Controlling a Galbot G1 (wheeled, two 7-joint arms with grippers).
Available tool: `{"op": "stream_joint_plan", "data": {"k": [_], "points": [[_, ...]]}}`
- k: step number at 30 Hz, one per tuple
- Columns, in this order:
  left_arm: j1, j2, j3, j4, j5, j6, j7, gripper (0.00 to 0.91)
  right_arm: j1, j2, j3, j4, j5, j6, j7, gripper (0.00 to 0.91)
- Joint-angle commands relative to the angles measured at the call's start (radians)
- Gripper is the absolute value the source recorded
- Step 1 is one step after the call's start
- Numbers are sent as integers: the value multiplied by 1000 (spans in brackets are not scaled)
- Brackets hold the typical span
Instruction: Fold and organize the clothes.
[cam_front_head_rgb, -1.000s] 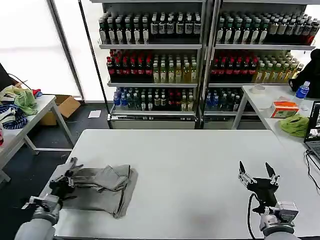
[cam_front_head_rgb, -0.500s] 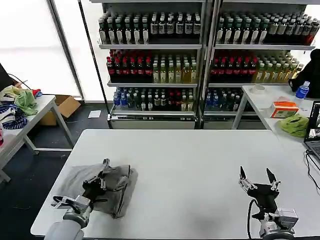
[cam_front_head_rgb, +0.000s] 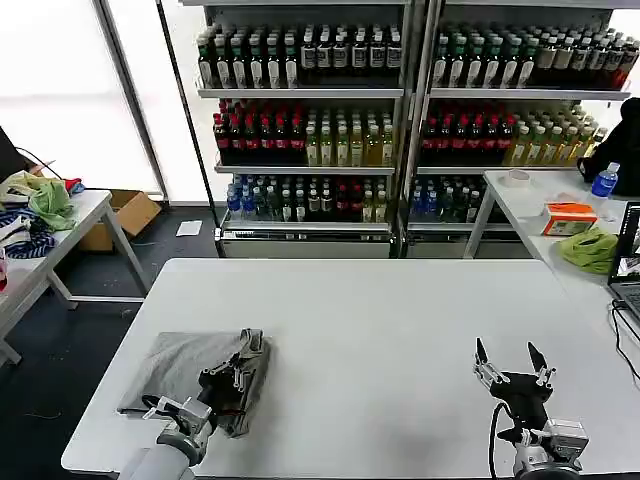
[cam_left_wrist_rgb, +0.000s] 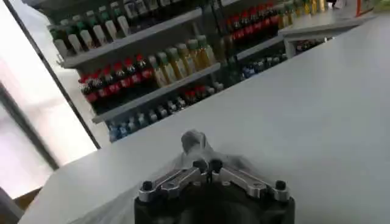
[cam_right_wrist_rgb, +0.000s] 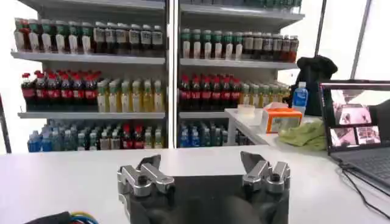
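Near the white table's (cam_front_head_rgb: 400, 330) front-left corner, the left gripper (cam_front_head_rgb: 236, 373) is clenched on a fold of the light grey cotton shirt (cam_front_head_rgb: 190, 362), hiding it; the right gripper (cam_front_head_rgb: 510, 367) hovers spread, front-right.

Left hand (cam_front_head_rgb: 237, 373) has swept across the grey shirt (cam_front_head_rgb: 185, 360), from its outer edge by the tabletop's left edge to the shirt's inner edge, dragging a pinched fold with it. Shirt went from rumpled, sleeve trailing toward the left edge, to a flatter folded rectangle. Right hand (cam_front_head_rgb: 511, 366) dropped slightly toward the near edge.
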Motion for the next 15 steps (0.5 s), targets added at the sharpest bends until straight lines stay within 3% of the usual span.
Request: {"op": "stream_joint_plan", "data": {"k": [1,9,15], "points": [[-5,-28,50,32,-98,-9,-21,907,0,1,-6,-7,-7,2,0,907],[59,-56,79,-124,-315,6,-34,907,25,-4,-23,-28,-7,0,5,907],[52,-17,-72,-288,-572,59,-106,907,56,-13,-53,-58,-13,0,6,907]]}}
